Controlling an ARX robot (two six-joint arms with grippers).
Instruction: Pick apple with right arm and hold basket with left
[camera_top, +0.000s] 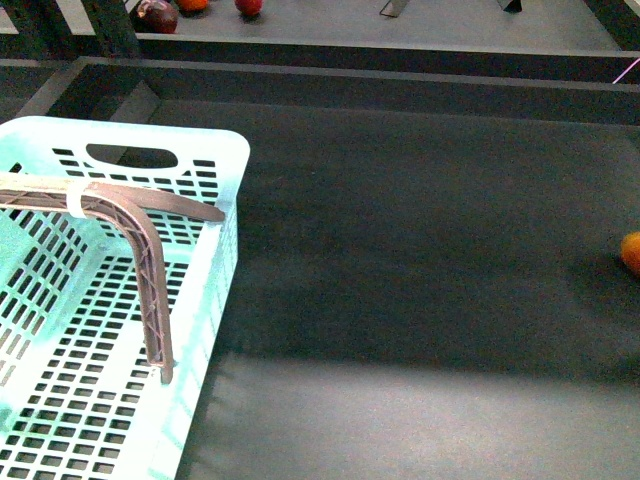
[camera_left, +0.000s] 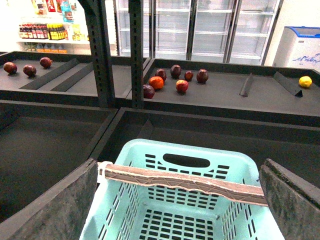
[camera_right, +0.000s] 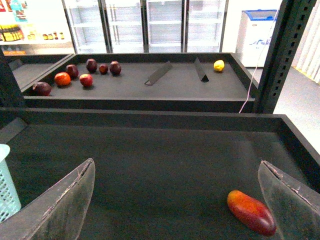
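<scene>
Dark matting lines the near tray, with the basket at its left end. The left gripper is spread wide above the basket, whose banded handle dips inside by the wall, and grips nothing. The right gripper gapes empty too. The apple lies on the mat toward the tray's right end, well apart from the basket and off-centre between the jaws. A descent from here could clip the fruit and set it rolling, and the unheld basket could slide
</scene>
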